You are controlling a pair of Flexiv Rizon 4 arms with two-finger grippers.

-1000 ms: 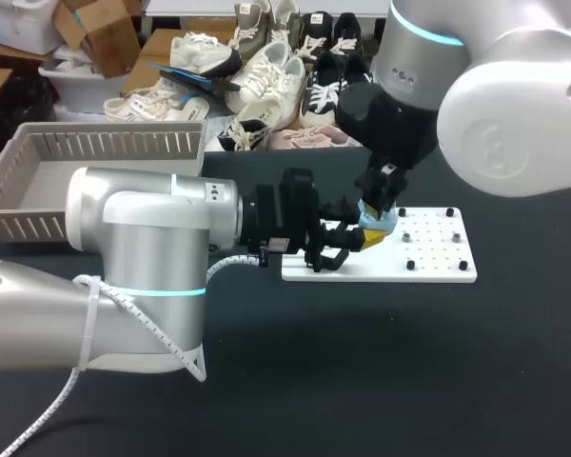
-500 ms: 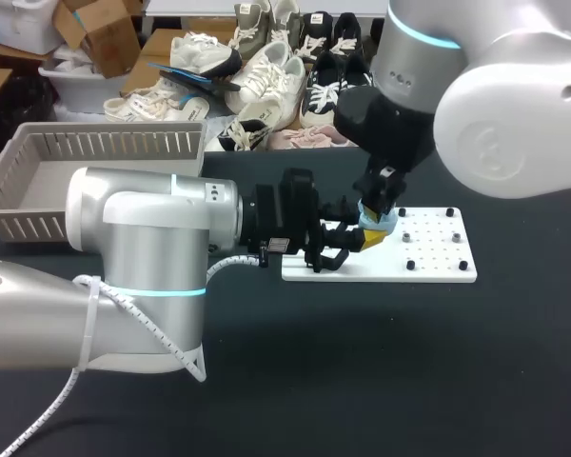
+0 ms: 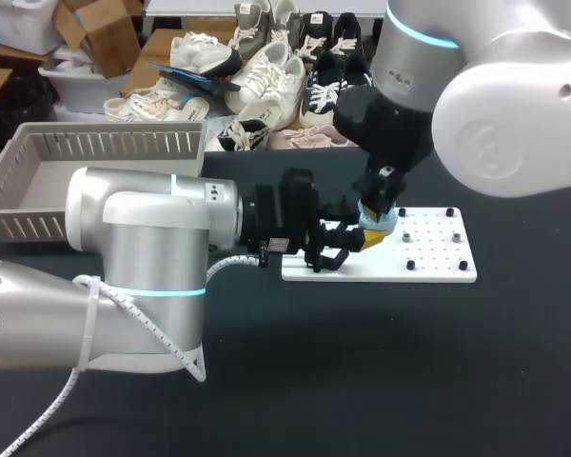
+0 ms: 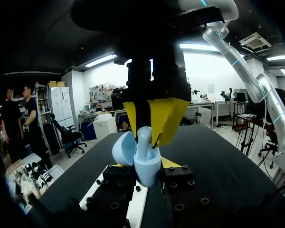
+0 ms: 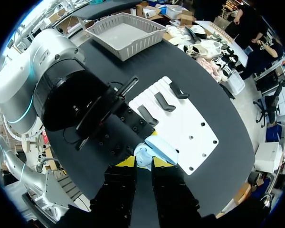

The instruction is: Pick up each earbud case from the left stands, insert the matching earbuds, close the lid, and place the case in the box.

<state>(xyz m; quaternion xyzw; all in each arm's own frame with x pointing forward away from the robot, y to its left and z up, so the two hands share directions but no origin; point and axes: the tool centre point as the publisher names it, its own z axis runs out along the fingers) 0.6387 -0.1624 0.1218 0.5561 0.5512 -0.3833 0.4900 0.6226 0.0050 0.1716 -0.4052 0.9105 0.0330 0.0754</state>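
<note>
A light-blue earbud case (image 4: 146, 167) is held above the white stand board (image 3: 433, 249), its lid (image 4: 123, 148) swung open to one side. My left gripper (image 4: 142, 166) is shut on the case body from both sides and holds it level. My right gripper (image 4: 150, 127) comes down from above, its yellow fingers (image 4: 167, 116) pinching a pale earbud (image 4: 143, 137) whose lower end is in the case's opening. In the right wrist view the open case (image 5: 156, 149) lies just ahead of the right gripper (image 5: 145, 164). In the head view both grippers meet at the case (image 3: 377, 225).
The white board (image 5: 192, 130) carries several black stands (image 5: 163, 101) and small pegs. A grey slatted basket (image 3: 95, 157) sits at the table's far left, also seen behind my left arm (image 5: 61, 90) as the basket (image 5: 126, 33). Black tabletop surrounds the board.
</note>
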